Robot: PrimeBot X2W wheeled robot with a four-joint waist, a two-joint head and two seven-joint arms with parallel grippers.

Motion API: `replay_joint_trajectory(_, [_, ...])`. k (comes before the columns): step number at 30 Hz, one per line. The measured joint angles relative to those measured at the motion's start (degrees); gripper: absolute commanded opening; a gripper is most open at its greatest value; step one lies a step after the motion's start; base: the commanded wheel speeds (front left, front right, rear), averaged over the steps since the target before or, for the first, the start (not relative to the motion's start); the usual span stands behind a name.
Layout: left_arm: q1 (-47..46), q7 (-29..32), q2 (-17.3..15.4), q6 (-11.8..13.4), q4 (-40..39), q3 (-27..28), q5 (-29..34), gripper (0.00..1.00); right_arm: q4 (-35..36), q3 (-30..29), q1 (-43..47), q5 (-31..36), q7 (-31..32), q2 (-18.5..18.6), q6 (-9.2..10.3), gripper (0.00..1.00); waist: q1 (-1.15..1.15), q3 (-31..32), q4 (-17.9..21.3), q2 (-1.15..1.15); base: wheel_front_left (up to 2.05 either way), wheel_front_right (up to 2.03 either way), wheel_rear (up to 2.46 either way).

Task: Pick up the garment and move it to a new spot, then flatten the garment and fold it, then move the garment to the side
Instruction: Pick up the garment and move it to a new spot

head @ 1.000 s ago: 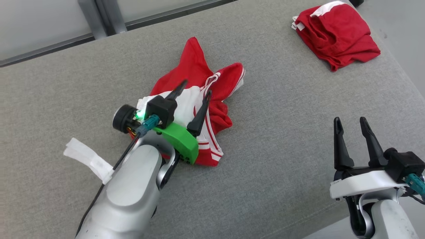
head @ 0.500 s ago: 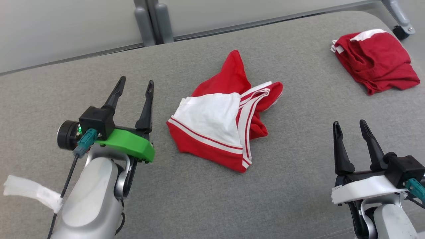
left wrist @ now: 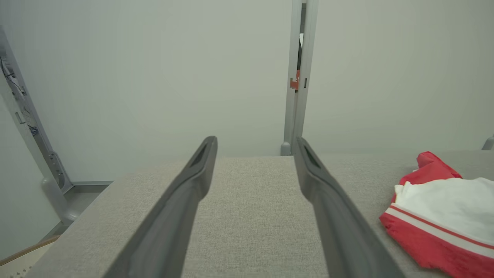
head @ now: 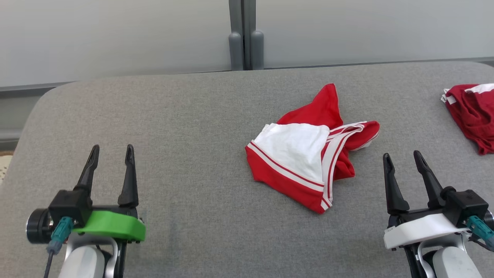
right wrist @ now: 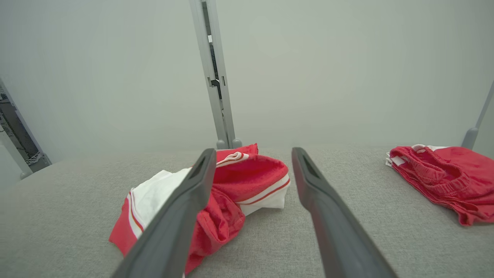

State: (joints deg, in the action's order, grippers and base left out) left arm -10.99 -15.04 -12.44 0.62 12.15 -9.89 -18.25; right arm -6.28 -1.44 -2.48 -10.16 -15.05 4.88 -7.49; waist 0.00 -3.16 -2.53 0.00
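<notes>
Grey cushion (head: 185,116) under pale wall panels. Red-and-white garment (head: 297,158) crumpled right of centre, untouched. Left gripper (head: 112,148) near front left corner, right gripper (head: 401,155) near front right corner: both open, empty. Second red garment (head: 472,112) at right edge. Likely step: flattening. Next: claws pinch hem corners, spread cloth.

A grey fabric surface (head: 154,116) is stretching toward pale wall panels (head: 115,34), which are meeting at a grey upright post (head: 235,23).
</notes>
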Motion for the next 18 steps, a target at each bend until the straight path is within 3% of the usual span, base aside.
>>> replay_joint_trajectory(8, [7.97, 0.01, 0.43, -0.10, -4.66, 3.46, 0.66, 1.00, 0.29, 0.09, 1.90, -0.15, 0.01, 0.71, 0.00, 1.00, 0.00, 2.37, -0.82, 0.00, 0.00, 0.00, 0.00])
replay_joint_trajectory(18, [10.61, 0.00, 2.50, -1.98, -6.23, 5.66, 1.31, 1.00, 1.18, 0.38, 3.46, -0.14, 0.67, 0.37, 0.00, 1.00, 0.00, 2.78, -1.34, 0.00, 0.00, 0.00, 0.00])
